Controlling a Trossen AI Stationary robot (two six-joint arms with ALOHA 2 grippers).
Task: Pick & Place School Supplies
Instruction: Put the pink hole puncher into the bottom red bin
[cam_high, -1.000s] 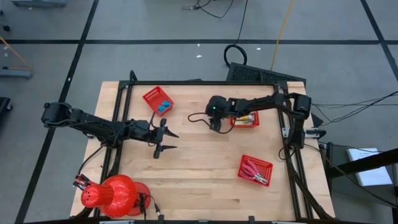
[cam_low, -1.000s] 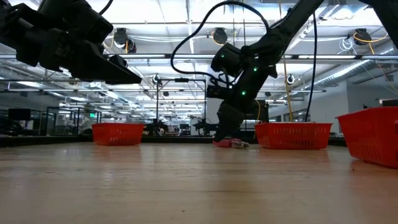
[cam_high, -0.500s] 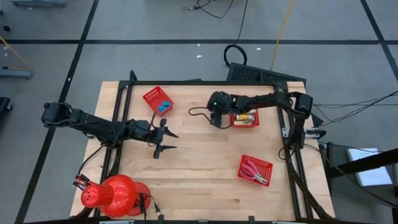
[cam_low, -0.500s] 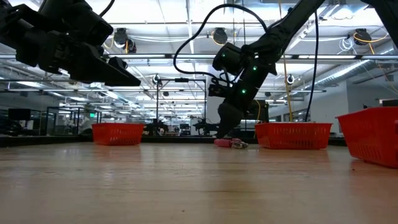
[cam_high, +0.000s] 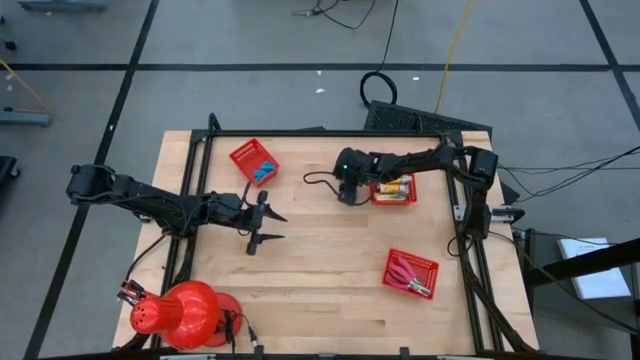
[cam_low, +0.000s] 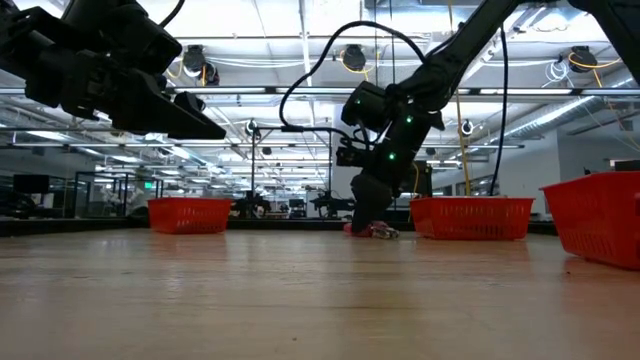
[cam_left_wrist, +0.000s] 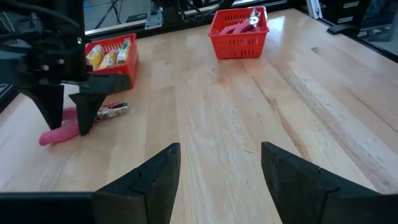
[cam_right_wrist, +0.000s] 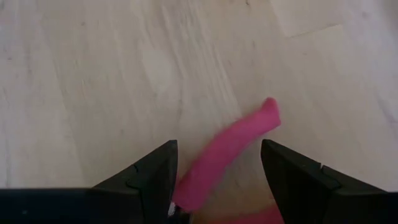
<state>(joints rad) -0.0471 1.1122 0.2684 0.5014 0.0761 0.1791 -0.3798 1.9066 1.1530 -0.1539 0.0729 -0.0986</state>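
Lying flat on the bench (cam_high: 320, 250), the red-handled tool (cam_left_wrist: 78, 124) keeps its long axis at a slant to the boards; in the left wrist view we see its pink handles trail one way and its metal head (cam_left_wrist: 113, 111) point right, in front of the basket of yellow-and-white packets (cam_left_wrist: 109, 57). In the right wrist view one handle (cam_right_wrist: 230, 149) runs diagonally between the right arm's fingers.

We see plenty of bare wood around it: the middle of the bench is open from the tool toward the left arm and toward the near edge. The packet basket (cam_high: 394, 190) stands just beside the tool, on the side toward the right arm's base. The basket of blue blocks (cam_high: 254, 161) sits near the far-left corner, and the basket of red-handled tools (cam_high: 410, 273) stands well apart toward the near-right. A red cone-shaped object (cam_high: 180, 314) occupies the near-left corner.

The right claw (cam_high: 346, 194) points down at a slant over the tool, its jaws spread wide to either side of the handle and gripping nothing; we cannot tell whether a fingertip touches the handle. In the low view its fingers reach down to the tool (cam_low: 372, 230) on the wood.

The left claw (cam_high: 262, 224) hovers above the left-centre of the bench, well apart from the tool, jaws wide and empty.
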